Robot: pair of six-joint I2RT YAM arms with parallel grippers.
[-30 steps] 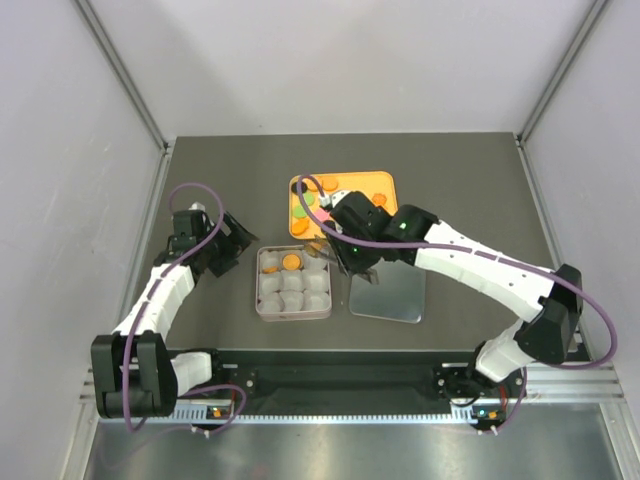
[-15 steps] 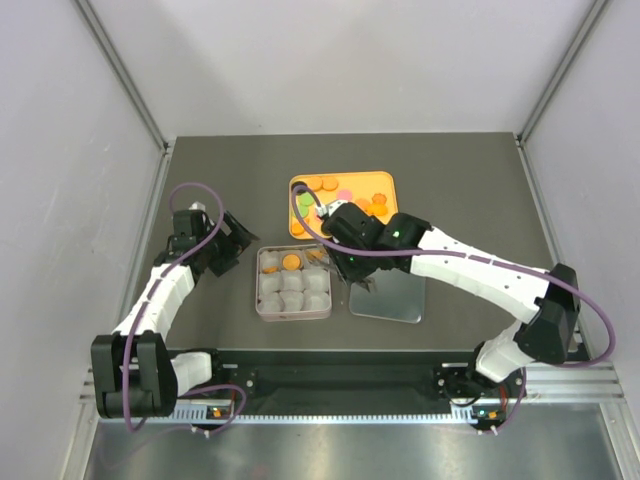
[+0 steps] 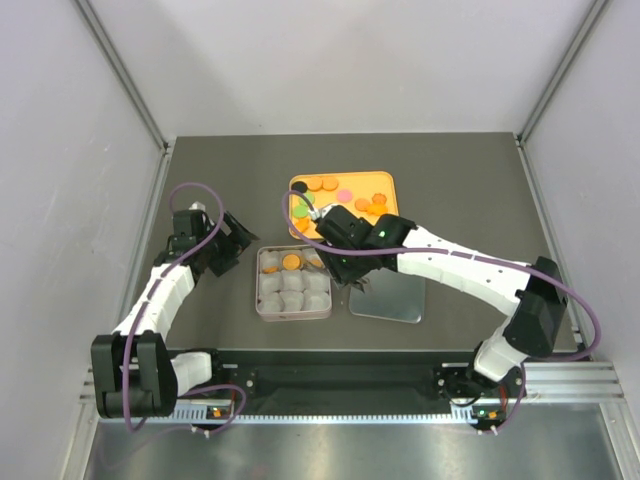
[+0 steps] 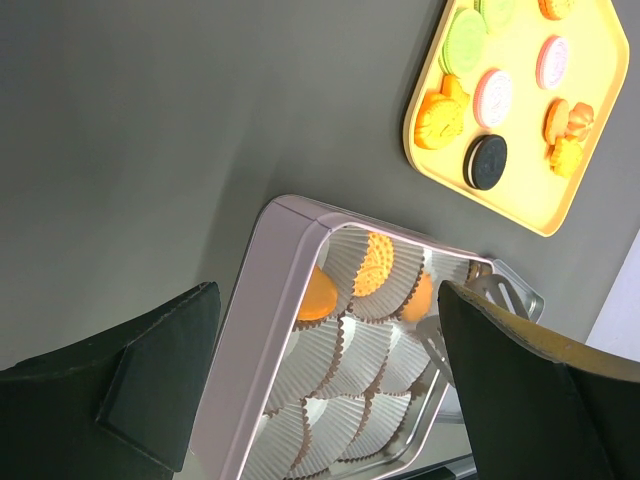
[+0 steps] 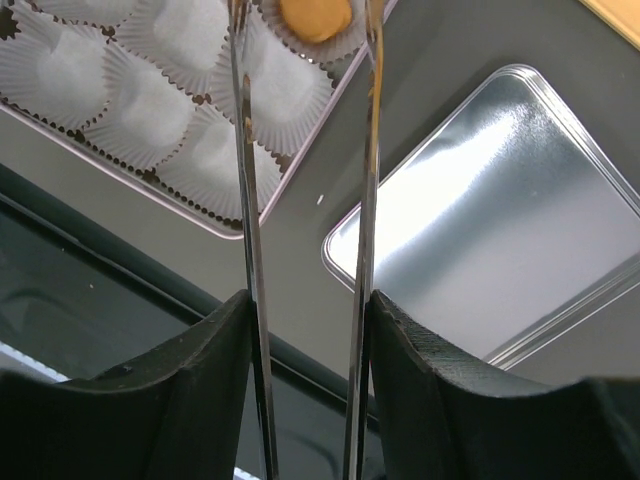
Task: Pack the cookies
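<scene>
My left gripper [image 3: 228,246] is parked off to the left of the tin [image 3: 259,285], jaws wide apart and holding nothing, so ignore that side.

All the work is on the right. My right gripper [image 5: 308,320] is clamped around a pair of long metal tongs [image 5: 250,200]. The tips stand apart over the tin's far-right paper cup [image 5: 300,45]. An orange cookie [image 5: 313,18] sits in that cup, between the blades with neither one touching it. I'd call that one placed.

My tip for this bit: lift straight up before swinging away. Those cup frills are flimsy, and a blade dragged sideways would probably fold one or flip the cookie out.

The cookies [image 3: 325,184] still to be packed are on the orange tray [image 3: 388,178] behind the tin. I'd pinch the next one across its edges, keep it flat, and aim for an empty cup in the nearer rows. The lid [image 3: 390,292] lies just right of the tin, so keep the tongs' tail off it.
</scene>
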